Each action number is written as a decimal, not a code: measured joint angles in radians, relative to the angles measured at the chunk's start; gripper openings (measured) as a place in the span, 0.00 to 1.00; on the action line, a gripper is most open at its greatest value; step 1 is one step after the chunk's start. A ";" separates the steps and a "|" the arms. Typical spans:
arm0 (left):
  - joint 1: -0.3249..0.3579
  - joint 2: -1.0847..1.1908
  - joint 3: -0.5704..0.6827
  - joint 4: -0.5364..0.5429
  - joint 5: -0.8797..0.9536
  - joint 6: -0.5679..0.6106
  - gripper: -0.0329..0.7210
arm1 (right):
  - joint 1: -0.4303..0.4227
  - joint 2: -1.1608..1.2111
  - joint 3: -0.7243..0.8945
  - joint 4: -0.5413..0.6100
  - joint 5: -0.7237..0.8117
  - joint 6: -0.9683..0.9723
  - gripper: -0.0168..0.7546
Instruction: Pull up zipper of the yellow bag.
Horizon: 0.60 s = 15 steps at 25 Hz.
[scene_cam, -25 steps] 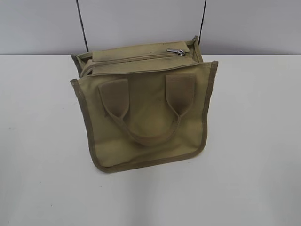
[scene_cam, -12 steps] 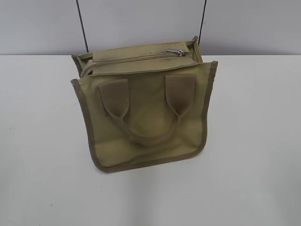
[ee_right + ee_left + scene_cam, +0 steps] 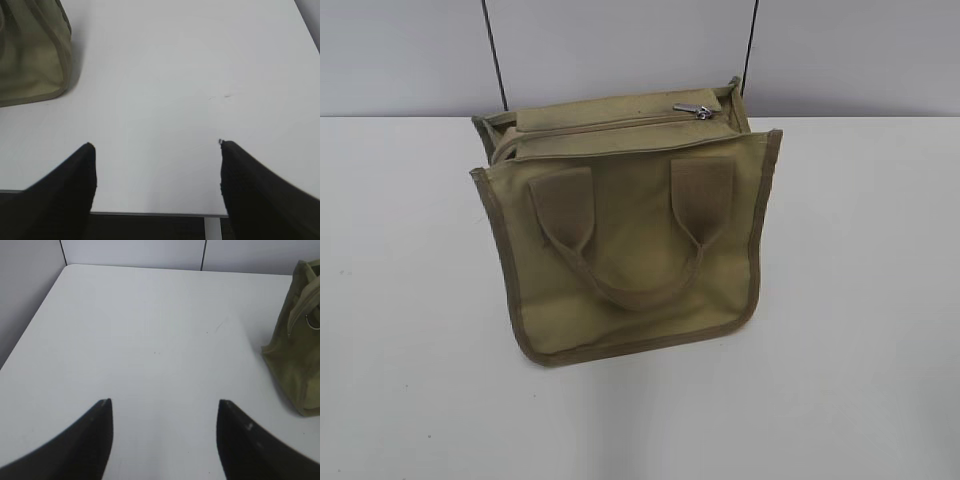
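The yellow bag (image 3: 630,240) stands in the middle of the white table, its front face with two webbing handles toward the camera. The silver zipper pull (image 3: 698,109) sits at the right end of the zip track on the top panel. Neither arm shows in the exterior view. My left gripper (image 3: 163,402) is open and empty over bare table; the bag's end (image 3: 297,350) is at the right edge of its view. My right gripper (image 3: 156,145) is open and empty near the table's front edge; the bag's corner (image 3: 35,55) is at the upper left of its view.
The white table (image 3: 860,300) runs back to a grey wall with two dark vertical seams. In the right wrist view the table's front edge (image 3: 155,213) lies just under the jaws. The table's left edge (image 3: 30,330) shows in the left wrist view.
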 joint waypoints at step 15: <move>0.003 -0.001 0.001 0.000 0.000 0.000 0.70 | 0.000 -0.001 0.001 0.008 -0.001 -0.001 0.75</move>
